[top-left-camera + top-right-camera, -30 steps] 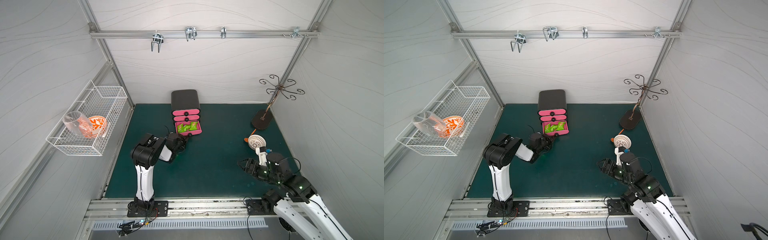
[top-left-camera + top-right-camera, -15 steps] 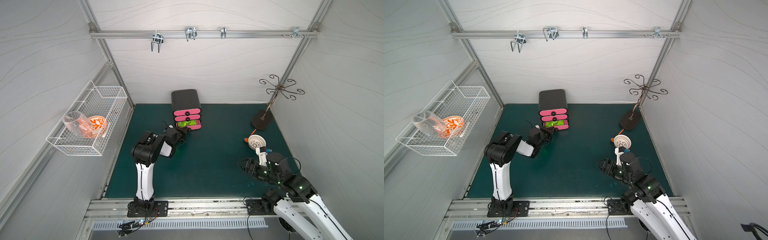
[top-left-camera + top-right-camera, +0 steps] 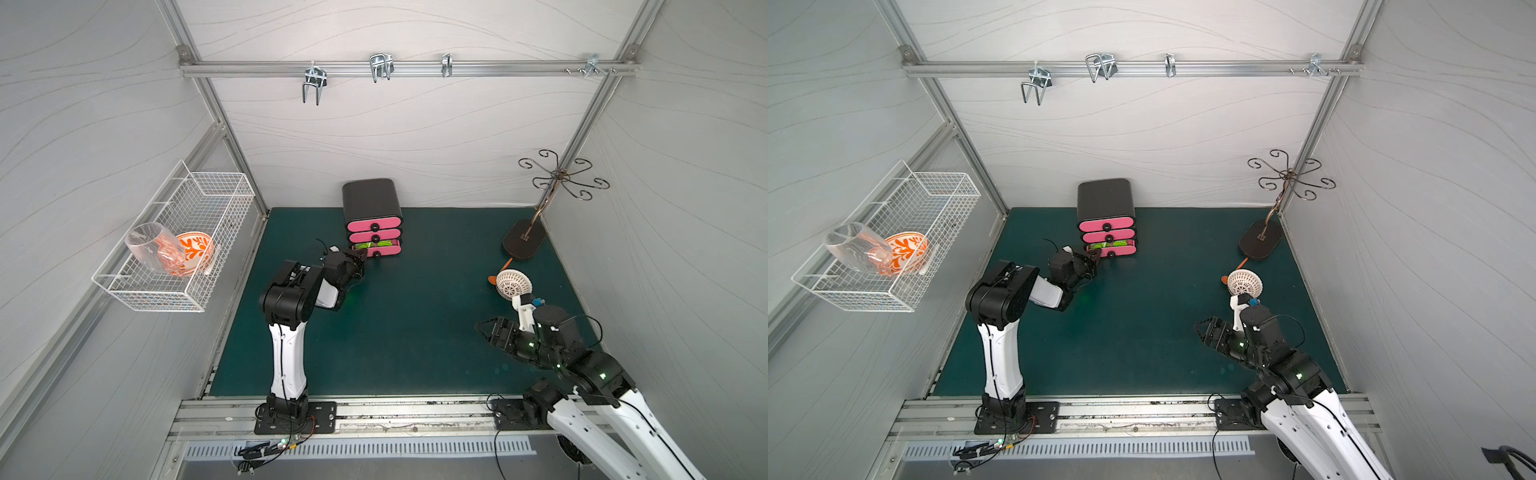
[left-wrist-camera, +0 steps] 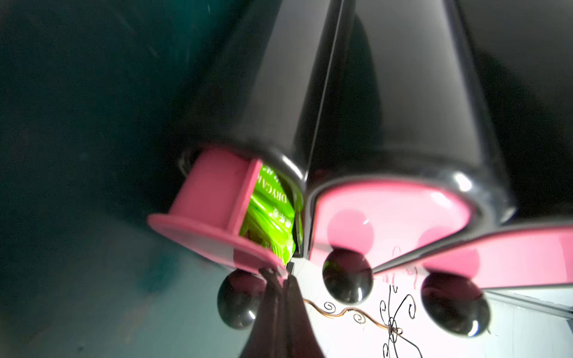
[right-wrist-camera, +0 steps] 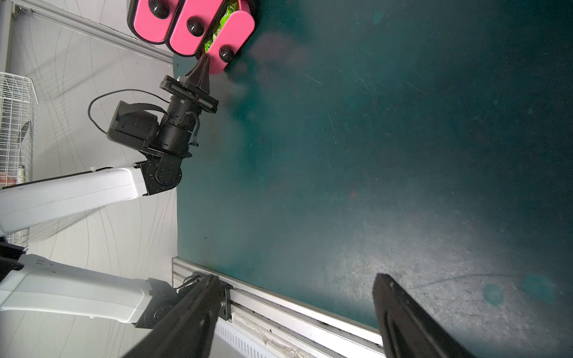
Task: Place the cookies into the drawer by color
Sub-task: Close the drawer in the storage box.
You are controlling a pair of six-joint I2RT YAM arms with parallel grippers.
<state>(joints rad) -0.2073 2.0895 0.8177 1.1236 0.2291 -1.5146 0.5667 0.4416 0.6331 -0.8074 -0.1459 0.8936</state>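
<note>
The drawer (image 3: 372, 199) (image 3: 1105, 197) is a black cabinet with three pink fronts, standing at the back of the green mat. Its bottom tray (image 3: 385, 250) (image 4: 204, 198) stands out a little, and green cookies (image 3: 370, 245) (image 3: 1102, 246) (image 4: 273, 210) (image 5: 220, 26) show in the gap. My left gripper (image 3: 365, 257) (image 3: 1098, 259) (image 4: 280, 276) (image 5: 205, 59) is shut, its tips against that pink front beside the black knob (image 4: 238, 305). My right gripper (image 3: 482, 328) (image 3: 1200, 328) (image 5: 296, 277) hangs open over bare mat at the front right, holding nothing.
A white perforated dome with an orange handle (image 3: 514, 282) lies near the right arm. A dark hook stand (image 3: 524, 245) occupies the back right corner. A white wire basket (image 3: 174, 245) with a glass and an orange bowl hangs on the left wall.
The bottom drawer, pulled far out a second ago, has slid almost fully in as my left gripper moved toward the cabinet. The right arm has not moved.
</note>
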